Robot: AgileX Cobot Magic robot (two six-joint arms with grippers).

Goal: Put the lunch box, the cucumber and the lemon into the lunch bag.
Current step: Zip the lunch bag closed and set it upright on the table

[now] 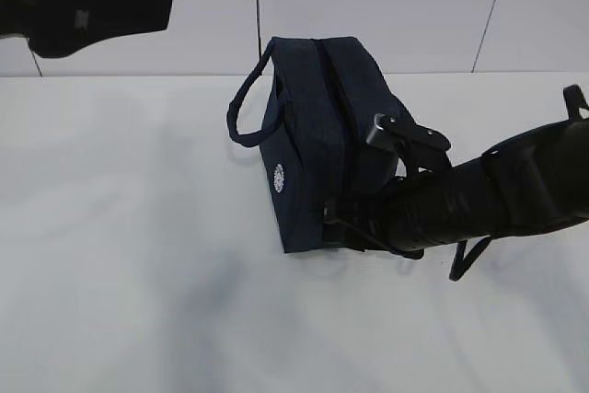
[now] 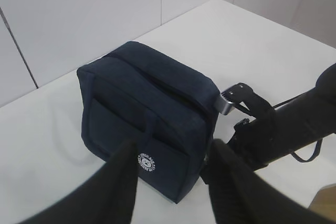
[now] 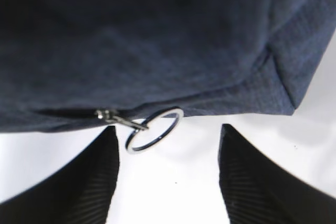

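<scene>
Near the bench's (image 1: 110, 255) back edge, the lunch bag (image 1: 313, 135) looks zipped; both claws gape empty, right claw (image 3: 168, 171) at the ring pull (image 3: 154, 129), left claw (image 2: 170, 182) hovering.

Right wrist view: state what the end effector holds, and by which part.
Nothing. The right end effector is open, the zipper ring pull lying untouched between its fingers.

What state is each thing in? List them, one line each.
lunch bag: upright on the table, top closed as far as visible.
zipper ring pull: hanging free at the bag's end, ungripped.
right gripper: open, fingers either side of the ring.
left gripper: open, held off the bag.
</scene>
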